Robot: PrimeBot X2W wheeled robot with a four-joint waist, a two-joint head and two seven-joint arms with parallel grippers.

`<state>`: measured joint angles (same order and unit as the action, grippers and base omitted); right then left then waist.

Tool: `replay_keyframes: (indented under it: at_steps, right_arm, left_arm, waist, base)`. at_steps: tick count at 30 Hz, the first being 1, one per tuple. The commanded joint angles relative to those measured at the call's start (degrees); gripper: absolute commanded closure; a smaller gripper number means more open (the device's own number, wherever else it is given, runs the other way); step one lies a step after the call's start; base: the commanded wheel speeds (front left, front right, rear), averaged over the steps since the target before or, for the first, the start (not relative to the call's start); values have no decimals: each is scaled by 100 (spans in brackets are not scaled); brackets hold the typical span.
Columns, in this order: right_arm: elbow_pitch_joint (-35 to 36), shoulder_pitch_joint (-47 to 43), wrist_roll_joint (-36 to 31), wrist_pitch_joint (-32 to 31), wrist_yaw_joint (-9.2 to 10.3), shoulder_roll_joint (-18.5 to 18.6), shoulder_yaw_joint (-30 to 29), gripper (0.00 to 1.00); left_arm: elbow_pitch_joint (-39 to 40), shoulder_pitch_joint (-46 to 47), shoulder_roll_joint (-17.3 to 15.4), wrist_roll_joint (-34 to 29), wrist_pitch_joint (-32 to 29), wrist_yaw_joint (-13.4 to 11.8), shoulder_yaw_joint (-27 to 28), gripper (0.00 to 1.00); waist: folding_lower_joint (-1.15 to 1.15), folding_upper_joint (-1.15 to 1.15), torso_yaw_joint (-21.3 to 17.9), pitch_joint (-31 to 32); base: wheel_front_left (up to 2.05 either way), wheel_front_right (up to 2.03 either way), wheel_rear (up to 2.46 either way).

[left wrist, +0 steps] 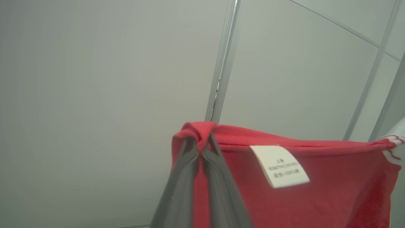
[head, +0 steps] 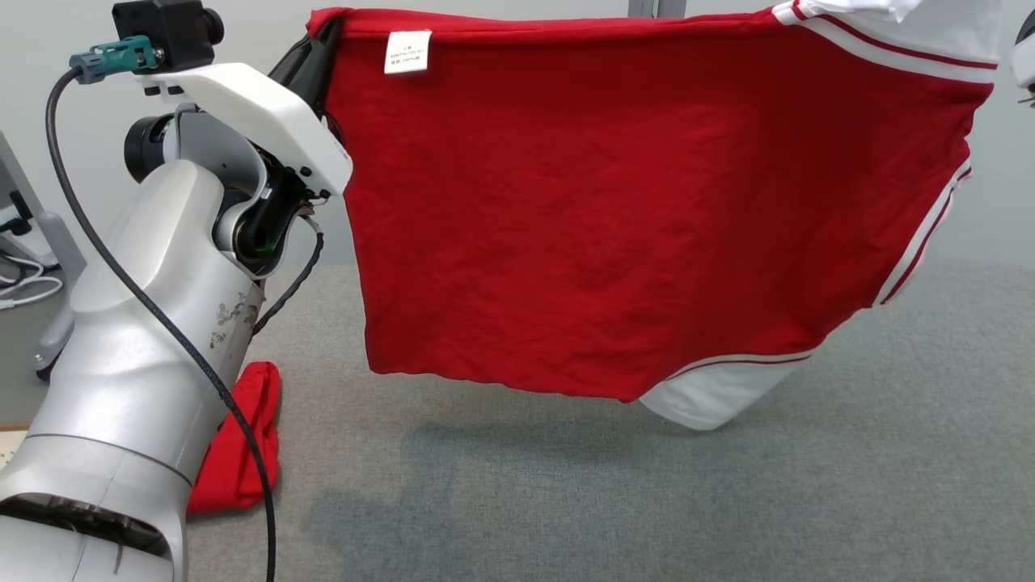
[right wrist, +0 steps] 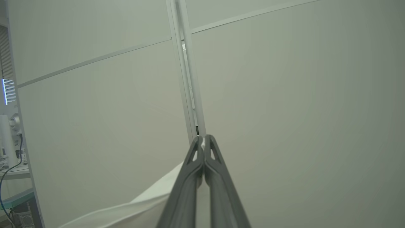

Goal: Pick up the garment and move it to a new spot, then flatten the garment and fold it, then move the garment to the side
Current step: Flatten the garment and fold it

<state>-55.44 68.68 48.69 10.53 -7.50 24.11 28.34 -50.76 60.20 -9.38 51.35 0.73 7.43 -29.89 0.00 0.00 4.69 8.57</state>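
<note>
The garment (head: 582, 226) hanging from the left gripper (left wrist: 201, 142) is soft, matt red knit cloth, lightly creased. It has smooth white striped trim toward the right gripper (right wrist: 204, 138) and a stiff white label (left wrist: 280, 166) just beside the left one. Both grippers look like dark, matt plastic, the left arm (head: 137, 347) behind its gripper is a scuffed satin-silver shell, and the table (head: 728, 501) below them wears rough grey felt-like cloth.

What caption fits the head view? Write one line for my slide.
Garment, red with white trim, hangs spread above the grey surface, left fingers pinching its top corner; a red cloth lies there.
</note>
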Motion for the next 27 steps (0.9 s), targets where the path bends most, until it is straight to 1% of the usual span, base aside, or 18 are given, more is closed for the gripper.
replay_keyframes:
  at_steps: [1,7,10,12,15,18,20,22,24,26,27]
  right_arm:
    - [-34,-37,60,-20,2,-7,19,100]
    - [-209,180,67,71,2,-205,140,100]
    - [-345,431,176,84,2,-387,78,100]
    - [-504,662,125,61,2,-518,102,100]
    - [-746,1364,-96,176,1,-703,132,100]
    - [-1066,2061,-308,385,2,-885,-4,100]
    - [-1253,2534,-538,460,2,-989,-153,100]
    - [-1094,3131,-813,487,2,-853,-637,100]
    - [-671,3317,-1328,484,2,-776,-1365,100]
    - [-141,3144,-1953,460,3,-950,-2227,100]
    - [197,3015,-2278,460,2,-1123,-2639,100]
  left_arm:
    - [-45,57,-41,57,32,8,-33,100]
    - [-172,184,-183,179,65,9,-195,100]
    - [-232,327,-198,202,75,9,-306,100]
    - [-257,505,-243,91,133,8,-442,100]
    - [-330,1018,-356,-52,355,9,-536,100]
    - [-551,1565,-406,-121,773,8,-428,100]
    - [-728,1958,-417,-193,1073,-59,-344,100]
    - [-829,2415,-429,-289,1290,-137,-263,100]
    - [-826,2766,-408,-410,1410,-205,-154,100]
    - [-646,3015,-414,-541,1438,-255,55,100]
    - [-457,3084,-433,-647,1437,-290,227,100]
  waist:
    - [0,0,-21,-73]
    - [0,0,-121,-405]
    - [0,0,-161,-687]
    - [0,0,-193,-908]
    - [0,0,-240,-1394]
    - [0,0,-296,-1915]
    - [0,0,-329,-2207]
    - [0,0,-348,-2503]
    - [0,0,-344,-2772]
    - [0,0,-342,-3018]
    - [0,0,-343,-3133]
  base:
    - [0,0,0]
    - [0,0,0]
    - [0,0,0]
    - [0,0,0]
    - [0,0,0]
    - [0,0,0]
    - [0,0,0]
    - [0,0,0]
    - [0,0,0]
    - [0,0,0]
    - [0,0,0]
